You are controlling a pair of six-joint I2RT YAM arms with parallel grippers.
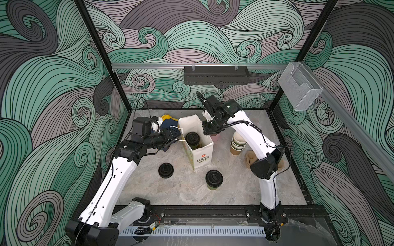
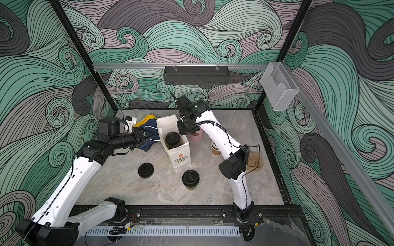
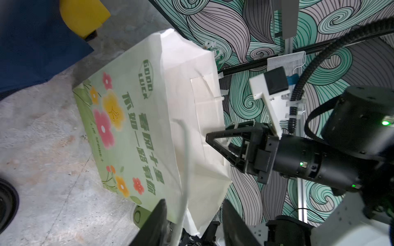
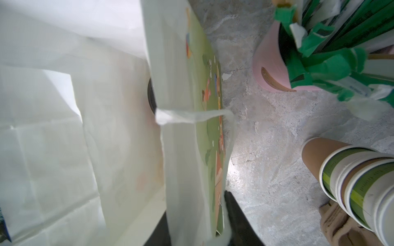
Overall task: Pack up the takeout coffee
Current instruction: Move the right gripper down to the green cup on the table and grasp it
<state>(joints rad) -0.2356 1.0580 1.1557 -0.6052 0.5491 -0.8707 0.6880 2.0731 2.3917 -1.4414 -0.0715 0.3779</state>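
- Nearest me, one takeout cup (image 1: 213, 179) stands upright on the table (image 1: 149, 187) with its black lid on. It is just in front of the bag and not yet packed. A loose lid (image 1: 165, 170) lies apart on its left.
- The white paper bag (image 1: 199, 152) stands open, and its narrow side reads "LOVE LIFE".
- The other lidded cup (image 1: 192, 138) sits inside the bag, lid up.
- My left pincer (image 3: 193, 210) has its jaws apart around the bag's left handle, short of the wall. My right pincer (image 4: 196, 213) straddles the opposite wall, and as far as I can judge it is not clamped.
- The flowered face reads "GOOD LUCK" in an oval, with Chinese lines beside it and a small "IN SPRING +".
- The bag is light paper, so dragging either wall may tip it, cup and all. If I withdraw to fetch the second cup, the mouth may sag. Then the cup could catch on the rim or land on the first lid.
- Beyond, the stack of lidless cups (image 1: 238, 142) carries print too small to read.
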